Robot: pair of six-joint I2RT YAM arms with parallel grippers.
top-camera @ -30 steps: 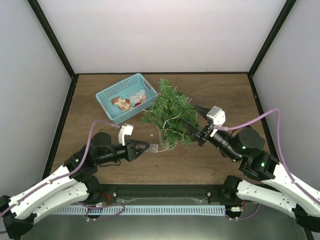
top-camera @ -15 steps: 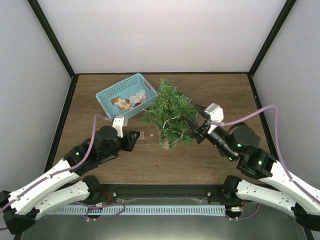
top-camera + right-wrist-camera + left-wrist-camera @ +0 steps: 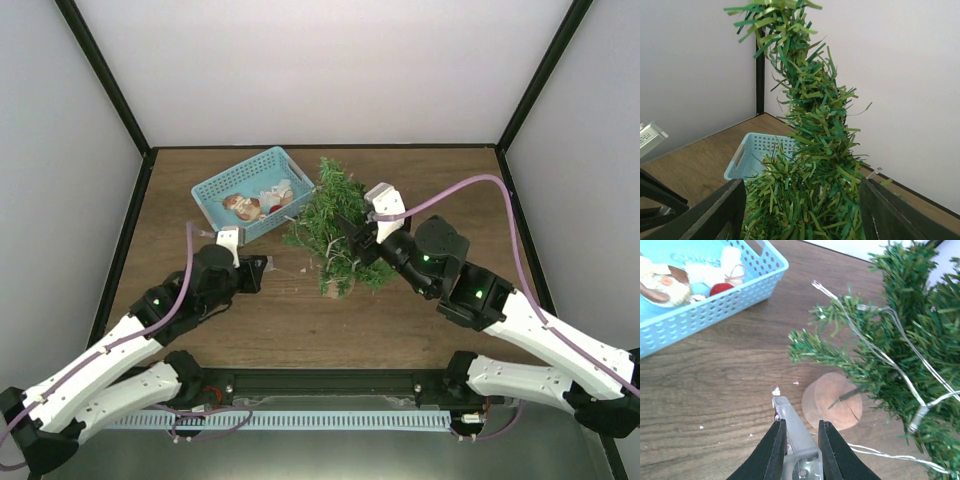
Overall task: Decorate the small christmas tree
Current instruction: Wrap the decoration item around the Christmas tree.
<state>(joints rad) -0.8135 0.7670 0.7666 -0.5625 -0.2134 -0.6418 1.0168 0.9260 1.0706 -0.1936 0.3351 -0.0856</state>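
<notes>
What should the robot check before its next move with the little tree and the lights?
1. Grip: left gripper shut on the clear plastic piece: ok.
2. Other hand: right gripper open, one finger on each side of the small christmas tree: ok.
3. Tree standing on its pot base: ok.
4. The light string lies over the branches; free of snags: cannot tell.
5. Decorations hung on the tree: not ok; the ornaments lie in the blue basket.
</notes>
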